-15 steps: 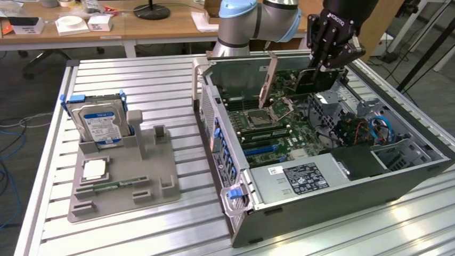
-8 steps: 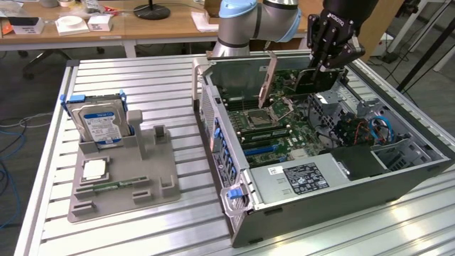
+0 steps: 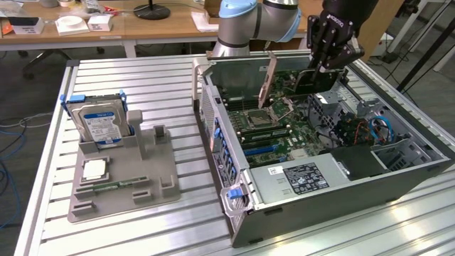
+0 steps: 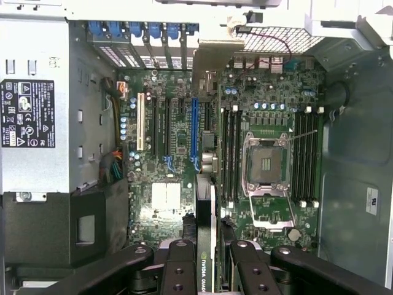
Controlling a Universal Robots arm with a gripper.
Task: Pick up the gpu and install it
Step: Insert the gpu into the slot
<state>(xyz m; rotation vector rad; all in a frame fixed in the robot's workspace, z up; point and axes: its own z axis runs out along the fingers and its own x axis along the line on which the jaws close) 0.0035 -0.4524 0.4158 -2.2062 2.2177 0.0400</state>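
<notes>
The gpu (image 3: 302,82), a dark green card with a narrow metal bracket (image 3: 268,80) at its end, hangs upright above the motherboard (image 3: 274,130) inside the open computer case (image 3: 235,176). My gripper (image 3: 321,68) is shut on the card's upper edge. The wrist view looks down the card edge-on, the gpu (image 4: 206,215) sitting between my black fingers (image 4: 178,267). Beyond the card's far end, on the motherboard (image 4: 166,196), runs a long blue slot (image 4: 194,132), with a white slot (image 4: 140,130) further to the side.
The empty processor socket (image 4: 267,163), memory slots (image 4: 232,153) and the power supply (image 3: 302,178) lie inside the case. On the exterior view's left, a grey holder (image 3: 153,176) carries a hard drive (image 3: 99,122), a processor chip (image 3: 94,170) and a memory stick (image 3: 114,186).
</notes>
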